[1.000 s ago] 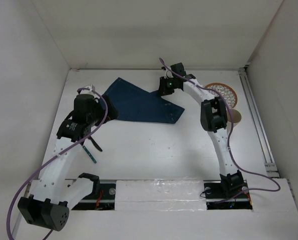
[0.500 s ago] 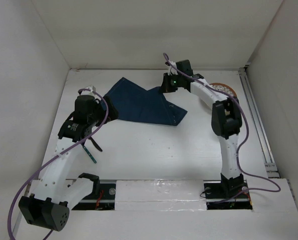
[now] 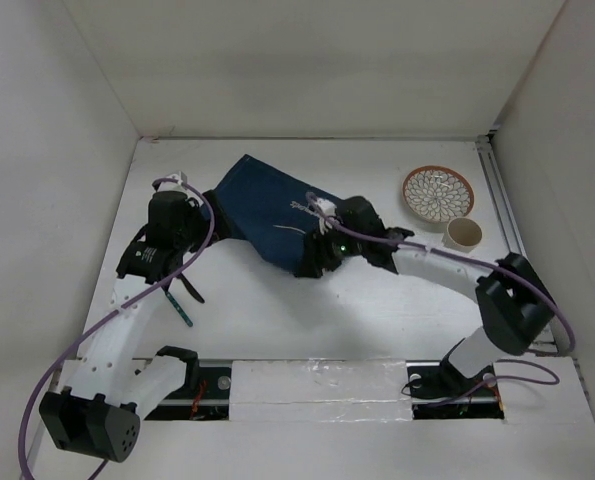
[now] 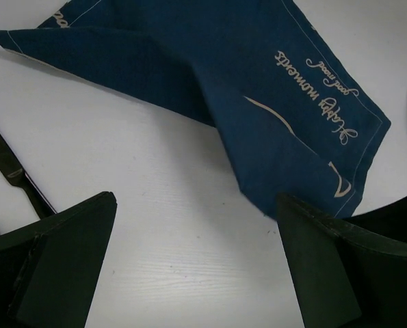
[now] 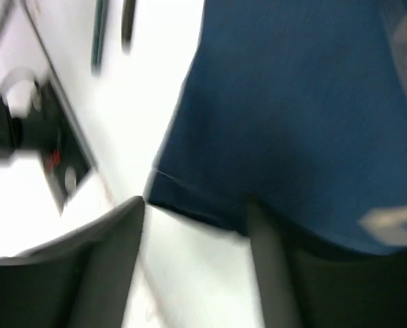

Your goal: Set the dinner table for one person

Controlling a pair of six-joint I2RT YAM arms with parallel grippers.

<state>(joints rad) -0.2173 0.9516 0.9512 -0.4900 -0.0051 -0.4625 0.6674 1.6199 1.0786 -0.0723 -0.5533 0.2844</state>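
- Top external: white dinner table (image 3: pixel 377 310) spans the view, blue placemat (image 3: pixel 267 205) rumpled at its middle.
- Right gripper (image 3: pixel 312 263) at placemat's near edge; blur hides its grip.
- Left gripper (image 4: pixel 196 201) spread, empty.
- Likely laying the placemat; next, flatten it.

Top external: high behind the bases, facing down at the dinner table (image 3: pixel 307 310). Wrist cameras: close, both sharing the placemat (image 3: pixel 265 205), toward the top.
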